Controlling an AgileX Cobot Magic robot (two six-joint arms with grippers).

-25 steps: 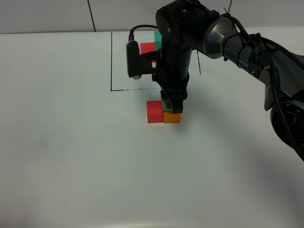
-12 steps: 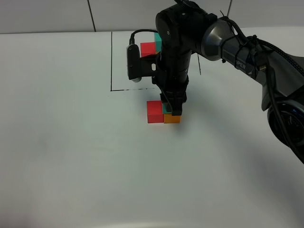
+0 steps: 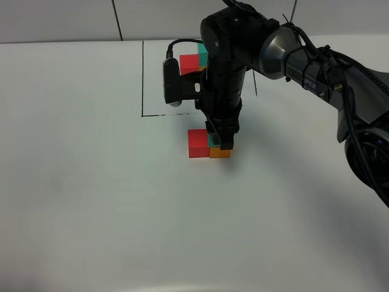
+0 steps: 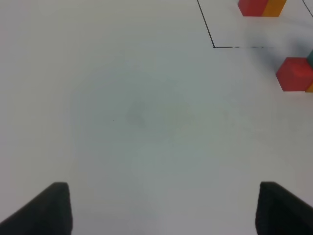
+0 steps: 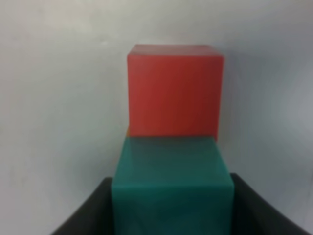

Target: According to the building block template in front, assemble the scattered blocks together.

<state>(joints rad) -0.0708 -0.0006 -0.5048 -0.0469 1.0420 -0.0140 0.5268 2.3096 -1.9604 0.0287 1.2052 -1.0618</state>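
Even, diffuse overhead light is filling the exterior high view, w/ the white table (image 3: 91,201) reading bright but not blowing out. A soft shadow is pooling under the right arm (image 3: 292,55), spreading toward the near right of the table; no hard edges. Left wrist view is looking flat & washed out, a faint grey smudge of shadow sitting near the red block (image 4: 295,73), far corners going soft. Right wrist view is running blurry up close: the teal block (image 5: 171,191) & red block behind it are both losing crisp edges, slight dimming near the frame's lower edge
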